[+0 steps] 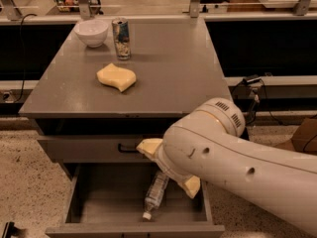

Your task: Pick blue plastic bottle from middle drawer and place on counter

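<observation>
The blue plastic bottle lies on its side in the open middle drawer, white cap toward the front. My gripper hangs over the drawer just above the bottle's far end. Its two cream fingertips stand wide apart, one on each side of that end, and hold nothing. The large white arm hides the right part of the drawer. The grey counter is the top of the cabinet above.
On the counter stand a white bowl and a shiny metal can at the back left, with a yellow sponge in front of them. A shut drawer front with a black handle sits above the open drawer.
</observation>
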### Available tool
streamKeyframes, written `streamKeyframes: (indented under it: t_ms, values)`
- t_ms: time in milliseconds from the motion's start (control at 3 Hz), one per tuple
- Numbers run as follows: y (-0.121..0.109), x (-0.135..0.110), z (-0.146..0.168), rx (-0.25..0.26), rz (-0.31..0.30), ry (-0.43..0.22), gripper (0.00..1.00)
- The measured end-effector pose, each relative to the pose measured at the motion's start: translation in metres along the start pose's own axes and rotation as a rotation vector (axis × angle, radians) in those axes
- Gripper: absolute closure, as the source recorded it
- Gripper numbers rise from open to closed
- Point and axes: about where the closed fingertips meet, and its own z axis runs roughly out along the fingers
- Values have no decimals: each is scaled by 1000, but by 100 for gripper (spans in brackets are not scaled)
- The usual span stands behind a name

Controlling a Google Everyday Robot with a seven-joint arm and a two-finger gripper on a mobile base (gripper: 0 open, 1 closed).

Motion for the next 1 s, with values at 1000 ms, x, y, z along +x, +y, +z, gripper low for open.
streamKeyframes:
  t_ms: [1000]
  values:
    - [28,-32,156,-127,-251,-187,0]
